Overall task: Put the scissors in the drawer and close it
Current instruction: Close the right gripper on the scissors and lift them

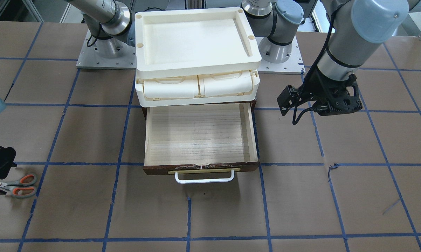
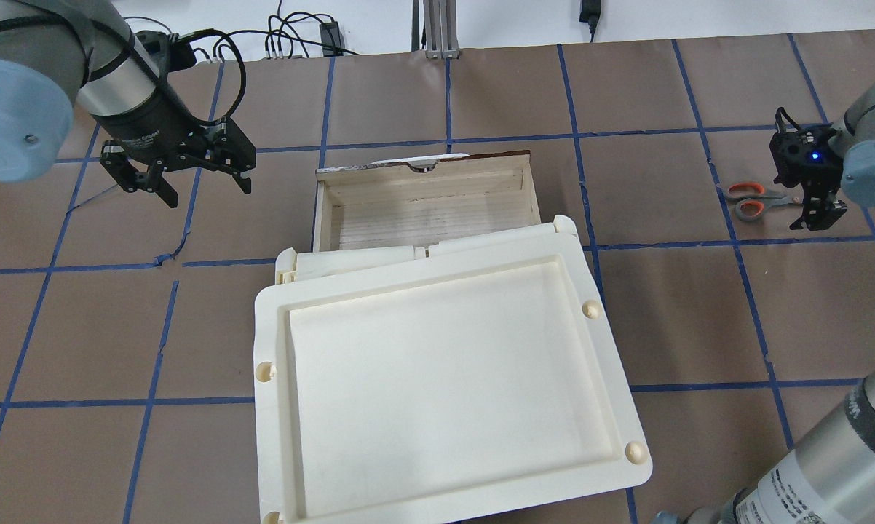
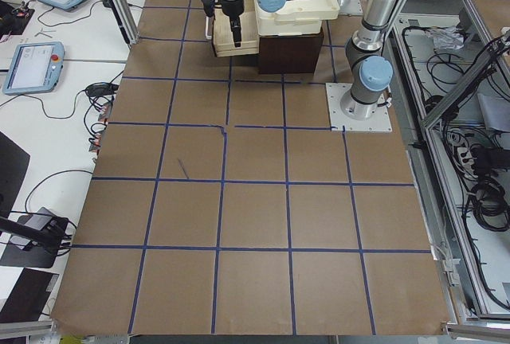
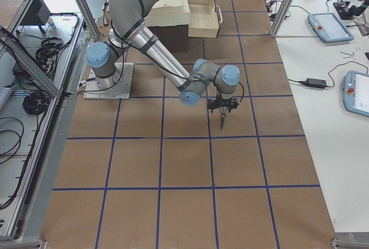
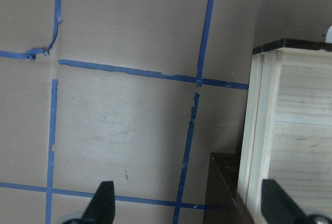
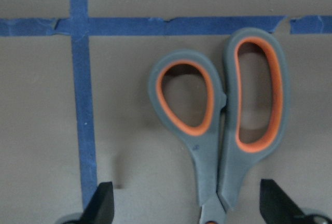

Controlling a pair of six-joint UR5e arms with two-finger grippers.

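Where it could go wrong: the pickup, most likely. The scissors [image 6: 223, 130] lie flat and thin on the paper-covered table [image 1: 210, 217], so fingers closing too high would slide over them, and fingers too low could dig into the paper.
Second risk: a pinch at the narrow neck below the loops leaves weight on both ends, so the pair may swivel in the grip or the handles may splay.
Risk at the drawer: the cream tray unit [image 1: 196, 56] overhangs the drawer's back part. A release too far back would hit it, and scissors left propped on the rim would block closing.
Scissors, place: on the table, well apart from the drawer [image 1: 252, 133], off its side nearest the robot's right arm, level with its front panel.
Scissors, heading: long axis parallel to the drawer's front panel. The orange-lined loops point toward the drawer, and the blades point away from it and are mostly hidden under the gripper. The handles lie close together.
Right gripper [image 6: 189, 208]: directly above the scissors with fingers spread, one on each side of the neck. It is pinching nothing, and contact with the table cannot be told.
Left gripper [image 2: 190, 182]: spread and empty, hovering just off the drawer's opposite side.
Drawer: pulled out, pale wood floor bare, white bar handle [image 1: 204, 178] facing away from the robot.
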